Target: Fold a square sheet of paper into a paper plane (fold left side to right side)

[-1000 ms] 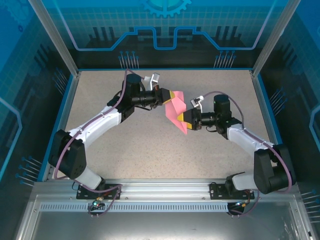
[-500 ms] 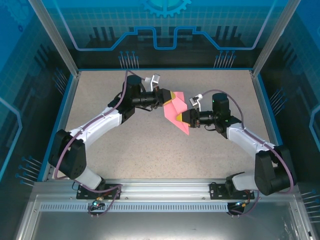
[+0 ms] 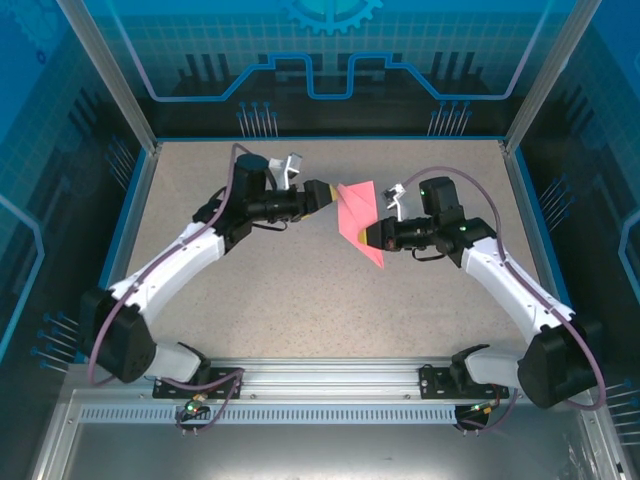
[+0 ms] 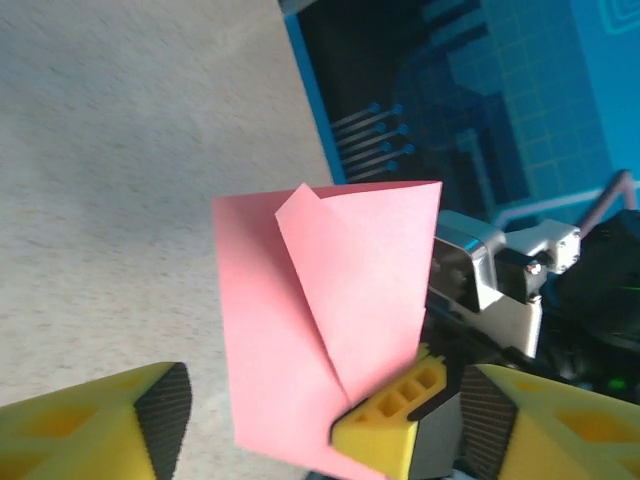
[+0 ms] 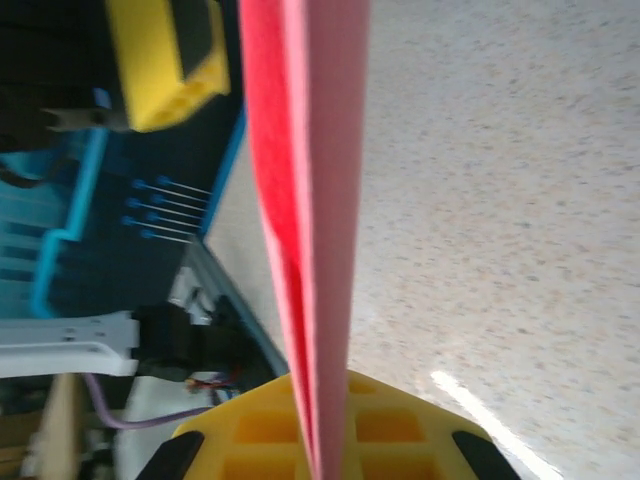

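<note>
Both grippers had swapped roles: the left gripper (image 3: pixel 324 194) had let go and backed off the folded pink paper (image 3: pixel 357 208), which hung above the table (image 3: pixel 300 290), pinched tight in the right gripper (image 3: pixel 368 234); probably a handover before another crease.

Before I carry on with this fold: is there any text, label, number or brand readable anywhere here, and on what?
No readable text in these views.
pink paper: plain, no print.
back panel: gear emblem and circuit-style lines, no letters.
left gripper and right gripper: yellow, unmarked.
</note>
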